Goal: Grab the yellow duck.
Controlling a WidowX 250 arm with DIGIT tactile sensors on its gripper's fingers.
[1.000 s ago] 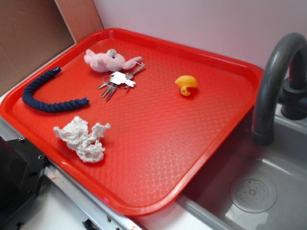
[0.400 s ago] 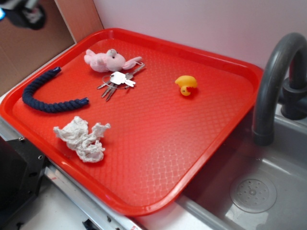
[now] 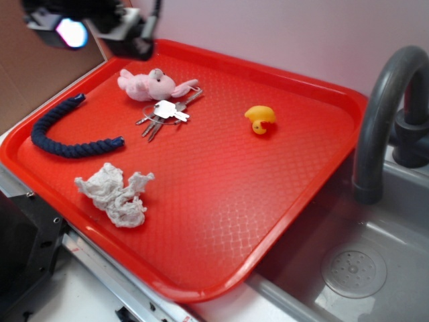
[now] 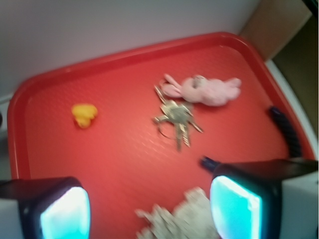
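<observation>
The yellow duck [image 3: 260,119] sits alone on the red tray [image 3: 221,221], to the right of the keys [image 3: 164,113]. The gripper [image 4: 149,209] hangs high over the tray's far left corner, well apart from the duck. Its jaws are spread wide with nothing between them. A pink plush toy [image 3: 149,85] lies just behind the keys.

The tray [image 3: 221,221] is glossy red plastic with a fine embossed diamond texture. The duck [image 3: 259,118] looks smooth, shiny rubber or plastic. The plush toy [image 3: 149,84] is soft pink cloth, the rope [image 3: 64,131] rough braided blue cord, the keys [image 3: 164,113] bright metal, the crumpled wad [image 3: 117,193] matt paper or cloth.
</observation>
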